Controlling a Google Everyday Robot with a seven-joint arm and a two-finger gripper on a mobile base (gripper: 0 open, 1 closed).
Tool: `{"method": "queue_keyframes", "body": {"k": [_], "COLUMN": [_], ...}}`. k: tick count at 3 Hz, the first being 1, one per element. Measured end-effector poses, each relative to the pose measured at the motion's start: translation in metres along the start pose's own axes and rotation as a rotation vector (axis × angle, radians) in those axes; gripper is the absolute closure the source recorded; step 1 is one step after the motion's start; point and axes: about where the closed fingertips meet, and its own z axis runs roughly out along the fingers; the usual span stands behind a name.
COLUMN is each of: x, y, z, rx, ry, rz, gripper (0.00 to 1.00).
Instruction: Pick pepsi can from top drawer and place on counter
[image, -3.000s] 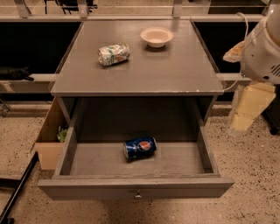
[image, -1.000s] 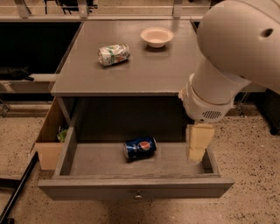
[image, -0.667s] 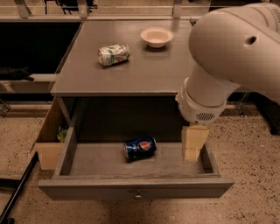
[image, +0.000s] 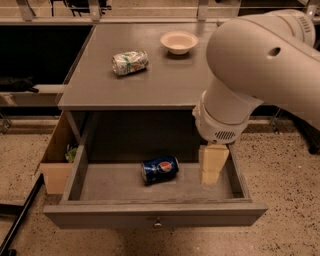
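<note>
The pepsi can lies on its side in the middle of the open top drawer, logo facing up. My gripper hangs below the big white arm, down inside the right part of the drawer, a short way to the right of the can and not touching it. Only its tan finger block shows. The grey counter is the cabinet top above the drawer.
A crushed silver-and-green can and a small white bowl sit on the counter. A tan cardboard box stands on the floor against the cabinet's left side. The white arm covers the counter's right part.
The arm has swung in from the right over the counter's right side, and the gripper has come down into the drawer and moved left toward the can.
</note>
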Motion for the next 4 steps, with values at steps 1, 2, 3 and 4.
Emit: {"method": "queue_keyframes", "body": {"k": [1, 2, 3, 4], "x": [-0.001, 0.018, 0.020, 0.018], "y": [0.000, -0.008, -0.019, -0.025], "z": [0.001, -0.024, -0.024, -0.021], "rx": [0.001, 0.025, 0.028, 0.033], "ry": [-0.002, -0.034, -0.046, -0.052], "rz": [-0.001, 0.056, 0.087, 0.094], "gripper": [0.00, 0.00, 0.00, 0.00]}}
